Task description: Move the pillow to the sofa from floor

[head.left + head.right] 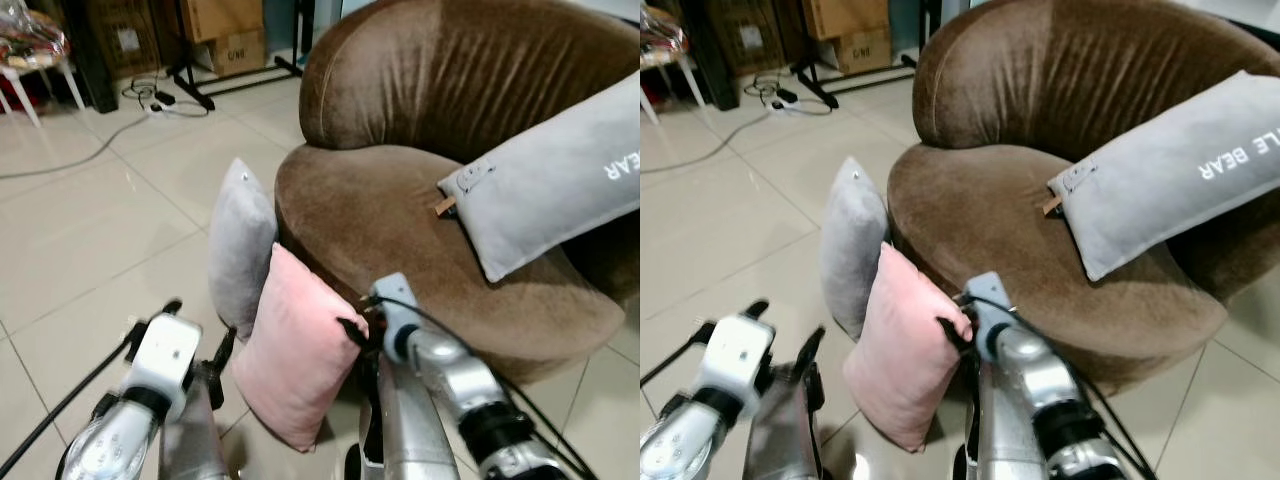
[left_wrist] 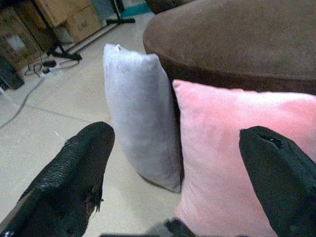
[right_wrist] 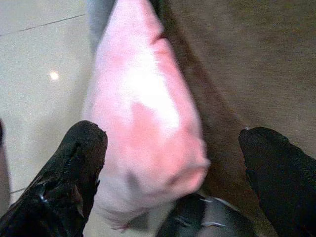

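Though floor-bound, pink pillow [image 1: 296, 350] upright

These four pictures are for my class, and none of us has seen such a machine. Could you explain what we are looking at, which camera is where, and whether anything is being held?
This is a walking humanoid robot with two silver arms. Two pictures come from its head, looking down; two from cameras on its wrists. A pink pillow and a grey pillow stand on the tiled floor, leaning against a brown sofa; a long grey pillow lies on the seat. The left end effector and right end effector are both open, only the right one around the pink pillow, not gripping it.
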Controlling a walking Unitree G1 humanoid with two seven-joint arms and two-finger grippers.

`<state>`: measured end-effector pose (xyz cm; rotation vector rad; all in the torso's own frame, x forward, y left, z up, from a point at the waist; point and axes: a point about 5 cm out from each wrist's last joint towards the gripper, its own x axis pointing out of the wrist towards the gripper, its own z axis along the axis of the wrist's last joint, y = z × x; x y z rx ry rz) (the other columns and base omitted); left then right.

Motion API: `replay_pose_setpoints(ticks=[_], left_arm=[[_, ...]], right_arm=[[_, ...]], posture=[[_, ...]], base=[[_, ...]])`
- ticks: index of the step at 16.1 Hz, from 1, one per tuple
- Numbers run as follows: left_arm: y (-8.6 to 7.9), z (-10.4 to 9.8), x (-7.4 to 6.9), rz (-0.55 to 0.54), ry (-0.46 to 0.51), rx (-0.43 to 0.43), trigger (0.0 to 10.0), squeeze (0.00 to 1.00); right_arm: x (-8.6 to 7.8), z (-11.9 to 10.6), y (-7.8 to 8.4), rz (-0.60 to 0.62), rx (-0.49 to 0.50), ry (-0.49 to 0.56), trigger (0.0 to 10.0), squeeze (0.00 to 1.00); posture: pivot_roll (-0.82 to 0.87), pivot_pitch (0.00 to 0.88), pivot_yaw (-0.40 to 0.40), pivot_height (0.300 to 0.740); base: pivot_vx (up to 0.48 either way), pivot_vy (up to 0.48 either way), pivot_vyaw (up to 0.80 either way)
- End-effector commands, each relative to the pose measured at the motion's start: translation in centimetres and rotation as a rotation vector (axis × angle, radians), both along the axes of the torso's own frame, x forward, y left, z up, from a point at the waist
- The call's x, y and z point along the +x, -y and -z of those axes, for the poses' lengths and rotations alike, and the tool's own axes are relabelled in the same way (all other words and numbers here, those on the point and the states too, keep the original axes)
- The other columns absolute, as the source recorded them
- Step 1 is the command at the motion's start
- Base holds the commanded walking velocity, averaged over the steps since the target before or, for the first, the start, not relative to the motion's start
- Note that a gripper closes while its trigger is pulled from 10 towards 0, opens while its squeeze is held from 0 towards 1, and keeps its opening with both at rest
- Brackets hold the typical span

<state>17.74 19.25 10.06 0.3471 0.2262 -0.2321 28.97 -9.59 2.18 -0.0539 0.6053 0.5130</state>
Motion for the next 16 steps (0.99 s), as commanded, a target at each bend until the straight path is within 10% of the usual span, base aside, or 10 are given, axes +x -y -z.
replay_pose_setpoints(ticks=[1, 7, 9, 10, 14, 15, 16], left_arm=[[0.1, -0.6, -0.4, 0.012, 0.004, -0.004, 10.0, 0.66], [0.6, -1.6, -2.9, 0.062, -0.053, 0.001, 10.0, 0.66], [0.5, -1.8, -3.3, 0.069, -0.065, 0.01, 10.0, 0.66], [0.5, -2.0, -3.5, 0.073, -0.071, 0.016, 10.0, 0.66], [0.2, -2.3, -4.3, 0.072, -0.094, 0.034, 10.0, 0.66], [0.2, -2.2, -4.4, 0.071, -0.1, 0.036, 10.0, 0.67], [0.2, -2.2, -4.5, 0.073, -0.101, 0.037, 10.0, 0.66]], right_arm=[[0.0, 0.2, -0.2, 0.003, 0.004, -0.007, 10.0, 1.0], [0.3, 0.9, -2.7, 0.111, -0.011, 0.035, 10.0, 1.0], [0.5, 1.1, -3.2, 0.145, -0.036, 0.044, 10.0, 0.51], [0.6, 1.2, -3.4, 0.163, -0.057, 0.05, 10.0, 0.0], [1.2, 1.3, -3.0, 0.261, -0.196, 0.1, 10.0, 0.0], [1.2, 1.3, -3.4, 0.238, -0.2, 0.092, 7.2, 0.0], [1.1, 1.3, -3.9, 0.205, -0.186, 0.076, 1.0, 0.0]], posture=[[-0.03, 0.078, -0.081, 0.45], [-0.02, 0.155, -0.042, 0.45], [-0.01, 0.167, -0.04, 0.45], [0.0, 0.17, -0.043, 0.45], [0.01, 0.175, -0.046, 0.45], [0.01, 0.175, -0.048, 0.45], [0.01, 0.174, -0.048, 0.45]], base=[[0.0, 0.0, 0.0], [0.0, 0.0, 0.0], [0.0, 0.0, 0.0], [0.0, 0.0, 0.0], [0.0, 0.0, 0.0], [0.0, 0.0, 0.0], [0.0, 0.0, 0.0]])
